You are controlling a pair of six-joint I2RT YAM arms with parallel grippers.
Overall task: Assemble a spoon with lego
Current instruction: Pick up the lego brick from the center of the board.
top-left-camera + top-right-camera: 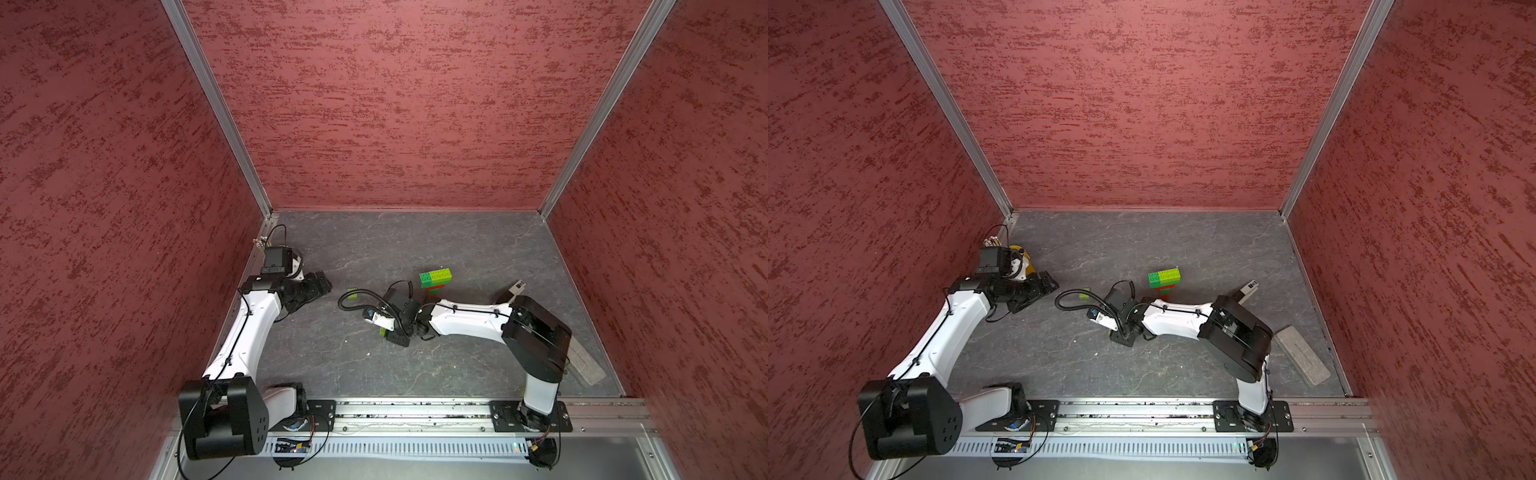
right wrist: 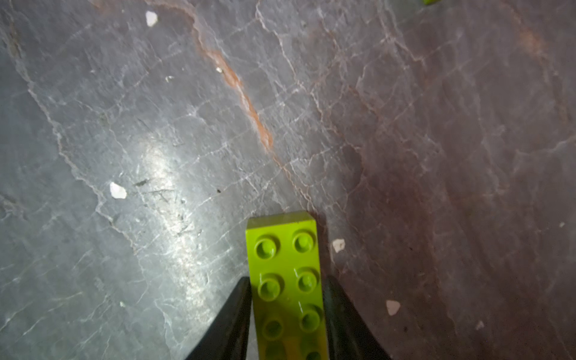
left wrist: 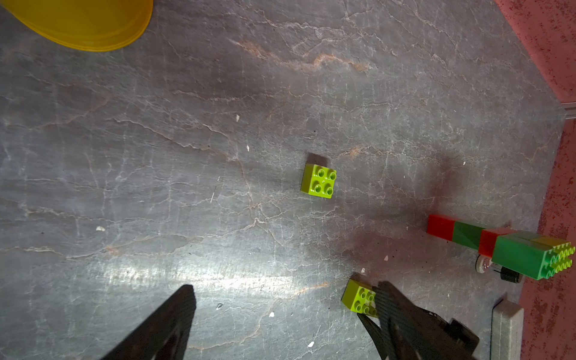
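Pinching a lime oblong brick [image 2: 288, 286] by its two long sides, the right gripper [image 2: 287, 279] stands with jaws narrow, one finger flat against each flank. That brick lies studs-up on the grey table [image 2: 156, 124], its long axis running straight out along the fingers and its free end away from the wrist. In both top views it shows only as a scrap of lime under the gripper, so its heading there cannot be told.

From the jaws the spoon [image 1: 434, 281] stands at about one o'clock, near but apart. It stands upright, the wide green head on top, the red-and-green stem below and partly under the right forearm. Its studs face up, so I judge the brick must be lifted and set on top of the head.

A small square lime brick [image 1: 352, 294] sits toward ten or eleven o'clock from the jaws. Beyond it the left gripper [image 1: 322, 284] hangs with jaws wide, holding nothing — farther from the spoon than the right.
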